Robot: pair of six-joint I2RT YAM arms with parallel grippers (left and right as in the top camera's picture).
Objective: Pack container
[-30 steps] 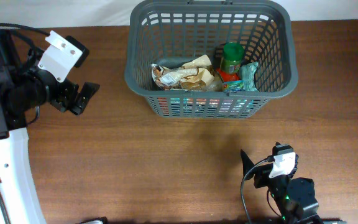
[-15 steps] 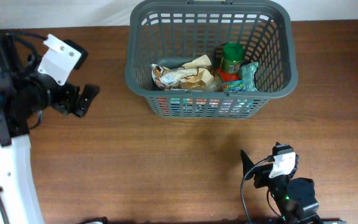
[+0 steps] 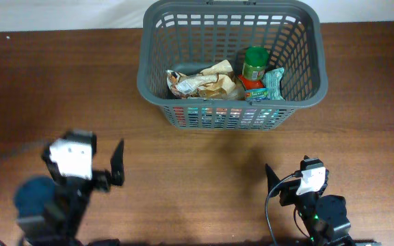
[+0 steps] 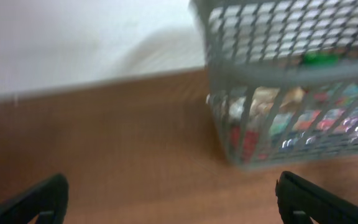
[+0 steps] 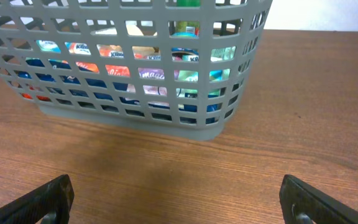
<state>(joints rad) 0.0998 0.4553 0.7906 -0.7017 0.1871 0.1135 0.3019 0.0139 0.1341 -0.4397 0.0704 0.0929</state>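
Observation:
The dark grey slotted basket stands at the far middle of the table. Inside lie a crumpled brown and white bag, a green-lidded jar and a teal packet. My left gripper is at the front left, blurred, open and empty, facing the basket. Its view shows bare wood between the fingers. My right gripper is at the front right, open and empty, well short of the basket.
The brown wooden table runs between the grippers and the basket. A white wall rises behind the table's far edge. Colourful packets show through the basket's slots.
My left arm has swung from the far left edge down to the front left of the table and now faces the basket. The right arm and the basket have not moved.

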